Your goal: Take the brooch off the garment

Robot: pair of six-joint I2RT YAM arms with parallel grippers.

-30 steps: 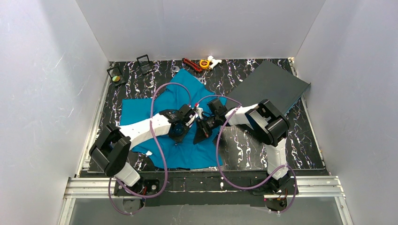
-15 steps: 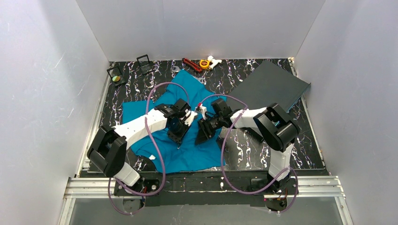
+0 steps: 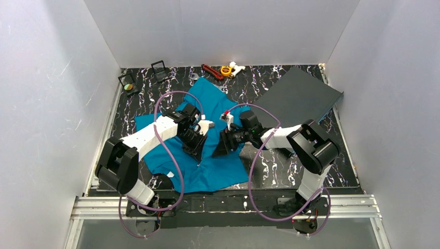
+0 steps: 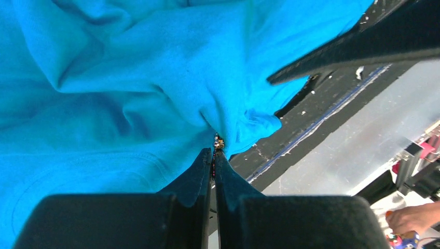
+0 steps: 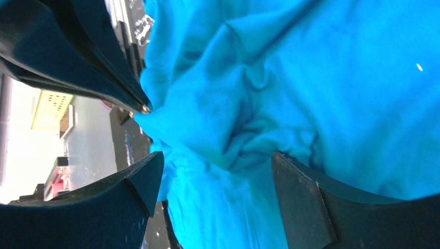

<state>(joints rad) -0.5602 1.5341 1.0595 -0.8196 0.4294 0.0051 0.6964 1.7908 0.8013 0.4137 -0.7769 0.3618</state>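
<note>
This looks like a robotics lab test cell: plain white panels box in a black marbled tabletop, with an aluminium rail and purple cables along the near edge.

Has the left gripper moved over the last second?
Yes. The left gripper has swung left, away from the dark grey board. Its shut tips hardly shift and stay pinched on the garment.

The garment is soft, matt teal knit cloth with a stitched hem. The brooch glints like gold metal. The surface is glossy black, white-veined; the board matt dark grey.
</note>
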